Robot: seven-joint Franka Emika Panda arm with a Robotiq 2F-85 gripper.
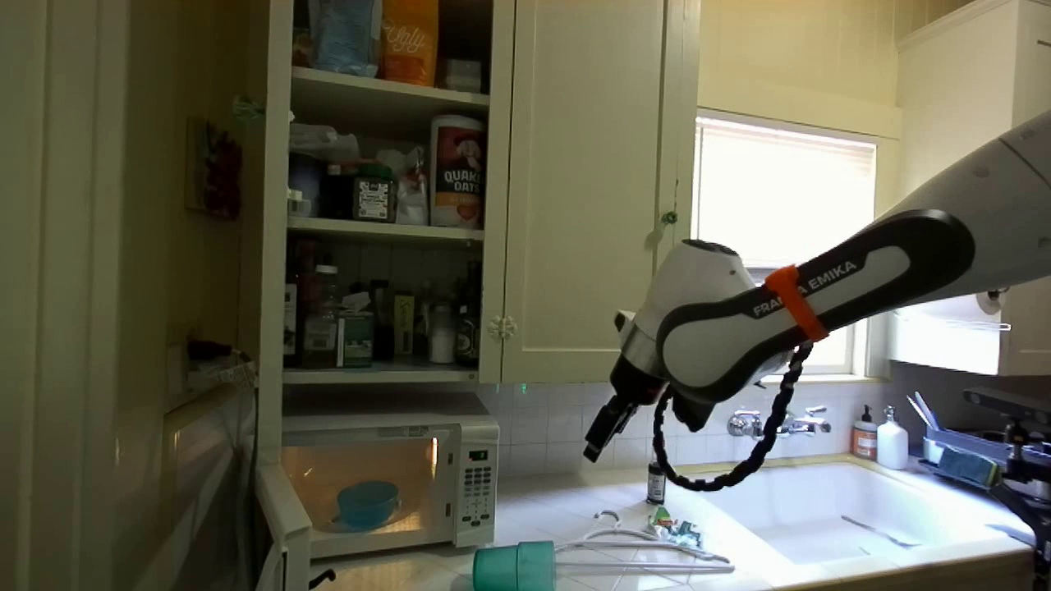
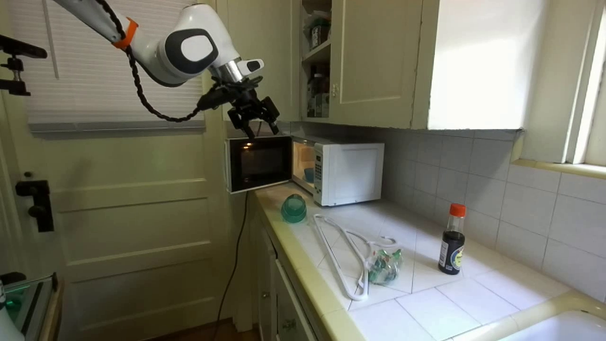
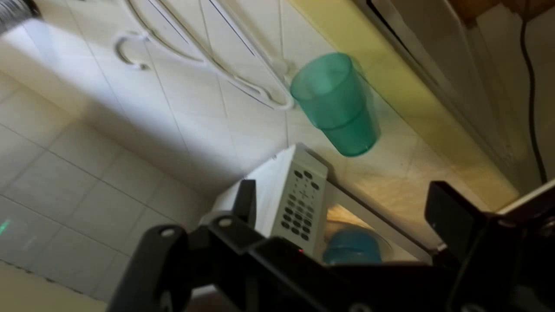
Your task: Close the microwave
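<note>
The white microwave stands in the corner of the counter in both exterior views (image 1: 478,525) (image 2: 350,173), and its button panel shows in the wrist view (image 3: 299,208). Its door is swung wide open in both exterior views (image 1: 287,525) (image 2: 260,163), with the dark window side showing. The inside is lit and holds a blue bowl (image 1: 367,505), also seen in the wrist view (image 3: 353,247). My gripper (image 2: 262,129) is open and empty, pointing down in the air above and in front of the microwave, apart from the door. Its spread fingers show in the wrist view (image 3: 342,195).
A green cup (image 2: 293,208) lies on its side before the microwave. White hangers (image 2: 331,255), a crinkled plastic bag (image 2: 386,266) and a red-capped bottle (image 2: 452,246) are on the counter. An open-shelved cupboard (image 1: 386,227) hangs above the microwave. A sink (image 1: 829,509) is beside the counter.
</note>
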